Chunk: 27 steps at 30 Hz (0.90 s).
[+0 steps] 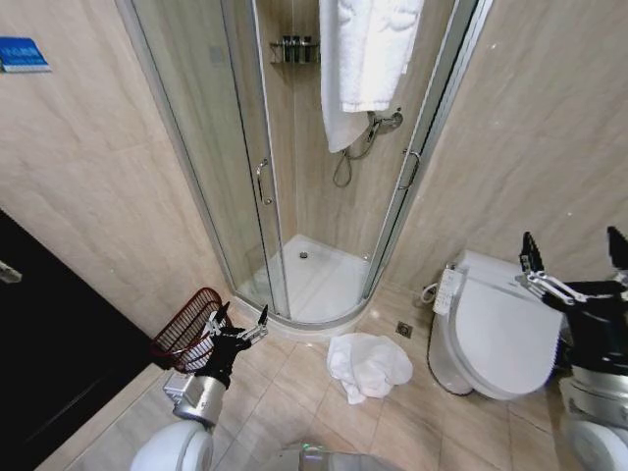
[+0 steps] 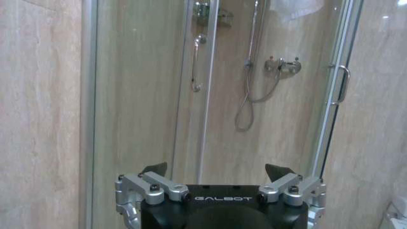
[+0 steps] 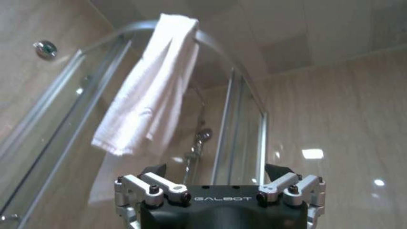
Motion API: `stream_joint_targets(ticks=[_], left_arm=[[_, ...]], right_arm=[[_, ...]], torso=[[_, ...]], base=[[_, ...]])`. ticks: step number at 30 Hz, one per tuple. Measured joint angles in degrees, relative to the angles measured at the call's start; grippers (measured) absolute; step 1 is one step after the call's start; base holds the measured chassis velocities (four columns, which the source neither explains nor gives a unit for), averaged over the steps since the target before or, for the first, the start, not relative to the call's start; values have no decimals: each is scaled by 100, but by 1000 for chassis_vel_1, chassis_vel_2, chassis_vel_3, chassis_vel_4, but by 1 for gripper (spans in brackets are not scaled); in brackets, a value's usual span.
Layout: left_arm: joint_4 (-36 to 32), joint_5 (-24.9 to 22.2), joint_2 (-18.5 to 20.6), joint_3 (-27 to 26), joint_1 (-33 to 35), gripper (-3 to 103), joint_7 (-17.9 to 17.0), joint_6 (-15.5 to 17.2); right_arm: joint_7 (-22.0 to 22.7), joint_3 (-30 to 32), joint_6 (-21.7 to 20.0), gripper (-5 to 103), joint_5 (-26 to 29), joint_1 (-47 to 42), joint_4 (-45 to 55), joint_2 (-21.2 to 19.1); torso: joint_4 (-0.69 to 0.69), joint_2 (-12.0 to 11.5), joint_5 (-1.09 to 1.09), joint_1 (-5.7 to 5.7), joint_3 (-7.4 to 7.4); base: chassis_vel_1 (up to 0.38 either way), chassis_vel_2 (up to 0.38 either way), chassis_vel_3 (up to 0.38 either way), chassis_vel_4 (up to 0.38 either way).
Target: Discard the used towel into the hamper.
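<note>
Bathroom: glass shower cabin [image 1: 294, 167], toilet [image 1: 496, 329], tiled walls.

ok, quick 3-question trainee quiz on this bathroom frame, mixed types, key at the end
1. True or false: the crumpled white towel on the floor lies inside the hamper.
2. Which fixture stands closest to the right gripper? A) toilet B) shower tray C) hamper
3. Fill in: a second white towel hangs over the top of the shower ____.

Key:
1. False. It lies on the tiles between hamper and toilet.
2. A. The left gripper, open like the right, is beside the hamper.
3. enclosure (its glass rail).
</note>
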Motion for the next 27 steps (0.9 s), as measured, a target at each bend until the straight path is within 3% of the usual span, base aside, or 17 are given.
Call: stream_joint_targets(ticks=[17,24,27], left_arm=[[0,0,0,0,0,100,0,0],[0,0,0,0,0,100,0,0],[0,0,0,0,0,100,0,0]], right_arm=[[-2,232,-132,100,546,742,-76,-914],[434,336,-251,100,808,1094,-160,-1314],[565,285,-49,100,1007,1253,-184,-1519]], torso=[[1,0,0,0,0],[0,0,-1,0,0],[1,0,0,0,0]], base=[[49,45,46,49],[106,111,94,106],[114,123,118,120]])
